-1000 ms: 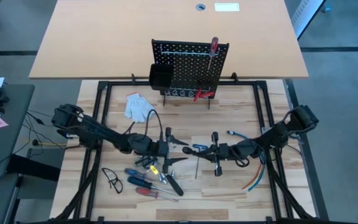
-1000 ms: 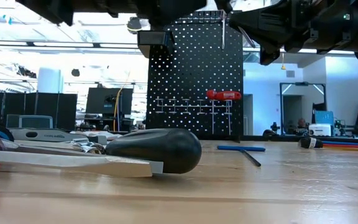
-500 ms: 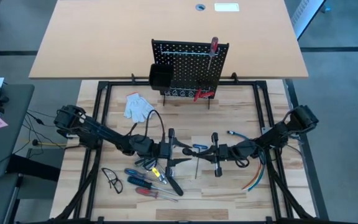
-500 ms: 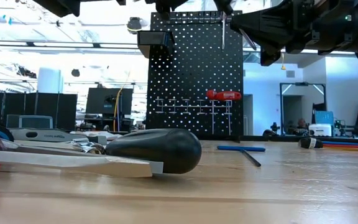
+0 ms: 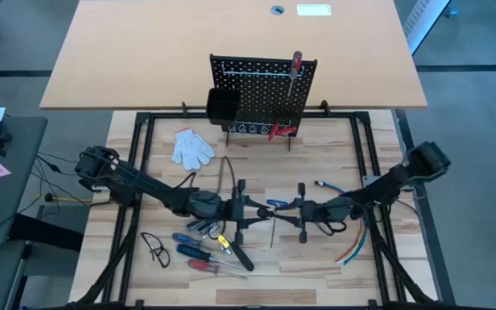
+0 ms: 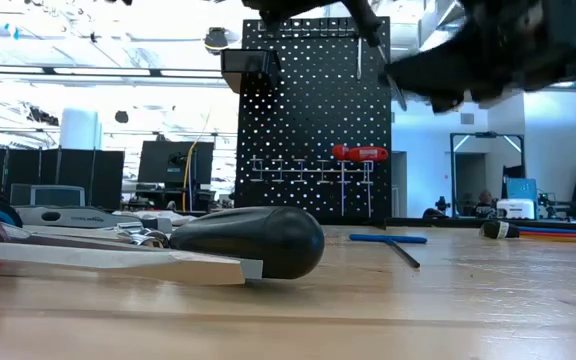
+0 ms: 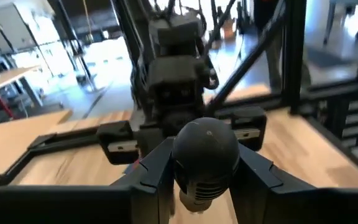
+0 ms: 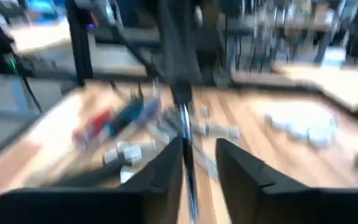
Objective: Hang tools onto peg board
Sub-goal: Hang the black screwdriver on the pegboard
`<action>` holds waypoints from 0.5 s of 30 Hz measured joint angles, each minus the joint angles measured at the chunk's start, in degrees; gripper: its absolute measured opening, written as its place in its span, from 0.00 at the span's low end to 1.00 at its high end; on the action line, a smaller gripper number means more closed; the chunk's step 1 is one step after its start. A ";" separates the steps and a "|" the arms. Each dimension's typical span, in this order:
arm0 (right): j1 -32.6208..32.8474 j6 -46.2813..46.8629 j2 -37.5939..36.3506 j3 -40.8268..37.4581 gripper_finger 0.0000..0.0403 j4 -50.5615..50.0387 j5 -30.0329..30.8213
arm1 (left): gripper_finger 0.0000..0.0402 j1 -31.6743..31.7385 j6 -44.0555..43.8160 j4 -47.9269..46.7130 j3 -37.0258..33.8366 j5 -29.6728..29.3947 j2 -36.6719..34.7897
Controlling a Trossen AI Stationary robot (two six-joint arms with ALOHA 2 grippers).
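Note:
The peg board [image 5: 265,90] stands upright at the table's far side. A red-handled screwdriver [image 5: 296,65] hangs on it, and red pliers [image 5: 281,131] sit at its foot. At mid-table my two grippers face each other, both level. A black-handled screwdriver [image 7: 205,155] spans them. My left gripper [image 5: 246,208] is shut on its handle. My right gripper [image 5: 289,210] is open, with the metal shaft [image 8: 185,140] running between its fingers. A blue T-handle key [image 5: 274,205] lies on the table under them. My left gripper pinches the screwdriver's round black handle [image 7: 185,168] between its two fingers, which come level from the table's left. The handle's butt end faces back toward the wrist, and the tool is lifted clear of the table. My right gripper's fingers [image 8: 166,168] stand on either side of the shaft; I cannot tell whether one touches it.
More screwdrivers and bits [image 5: 209,250] lie near the front left, next to safety glasses [image 5: 155,248]. A white glove [image 5: 193,146] lies left of the board. Coloured cables [image 5: 351,245] trail at the right. A black bin [image 5: 222,105] hangs on the board's left.
My left gripper has moved toward the table's right, up to my right gripper, and its wide-spread fingers have shut on the screwdriver's handle. My right gripper has opened, sunk a little and tipped a little.

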 joint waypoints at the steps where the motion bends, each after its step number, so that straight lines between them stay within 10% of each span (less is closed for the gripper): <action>1: -0.16 1.06 -0.76 0.00 0.31 -3.22 0.12 | 0.27 -0.02 0.55 -3.48 1.88 -0.88 0.00; 7: -1.56 9.90 -4.40 -0.07 0.48 -17.45 2.23 | 0.27 1.61 8.88 -14.84 10.46 -13.33 -0.11; 15: -1.50 13.14 -2.45 -0.07 0.50 -19.06 2.27 | 0.27 16.46 7.92 -14.40 11.00 -15.50 -0.15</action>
